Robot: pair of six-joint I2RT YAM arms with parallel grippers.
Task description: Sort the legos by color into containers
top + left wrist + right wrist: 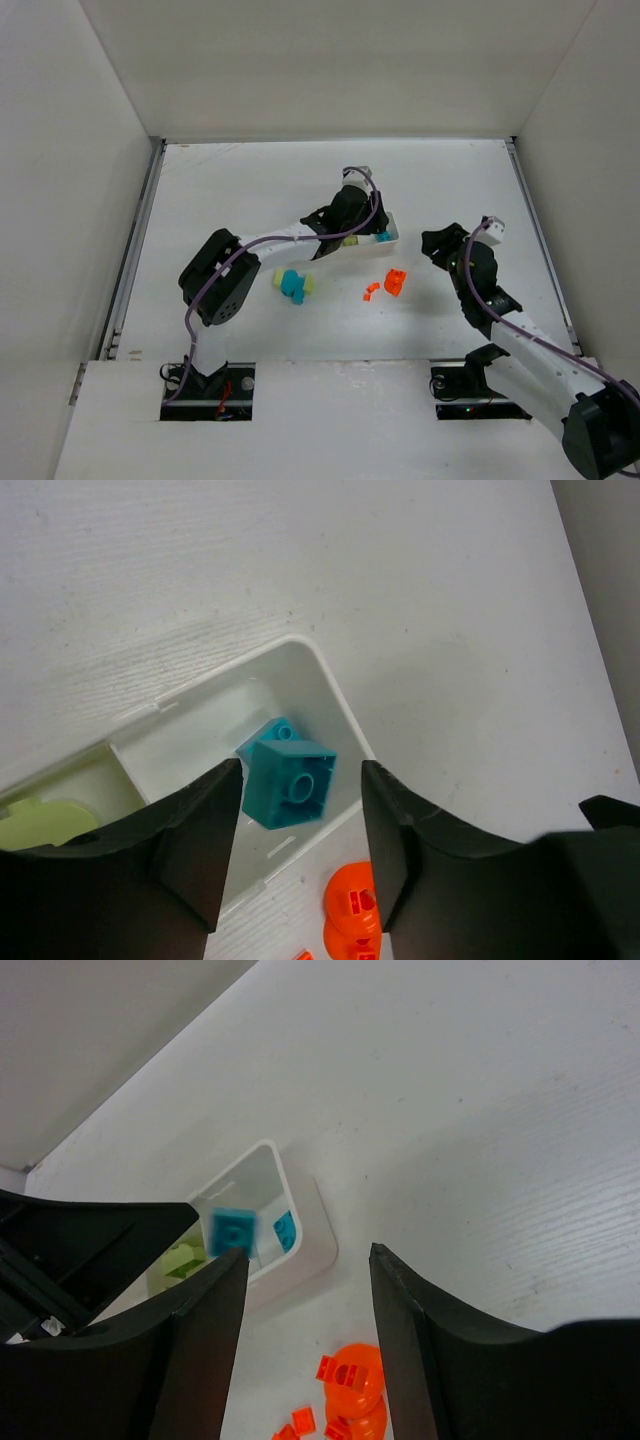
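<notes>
My left gripper (345, 235) hovers over the right end compartment of the white tray (390, 236). Its jaws (300, 772) are open, and a cyan lego (290, 785) sits between them, touching neither finger, over that compartment (335, 695). In the right wrist view this lego (232, 1230) is blurred, above a second cyan lego (285, 1230) lying in the compartment. A yellow-green lego (45, 820) lies in the middle compartment. My right gripper (440, 245) is open and empty (308, 1252), right of the orange legos (395, 282).
Cyan legos (291, 285) and two yellow-green ones (308, 283) lie on the table in front of the left arm. Small orange pieces (371, 291) lie beside the orange pile (355, 1380). White walls enclose the table on three sides.
</notes>
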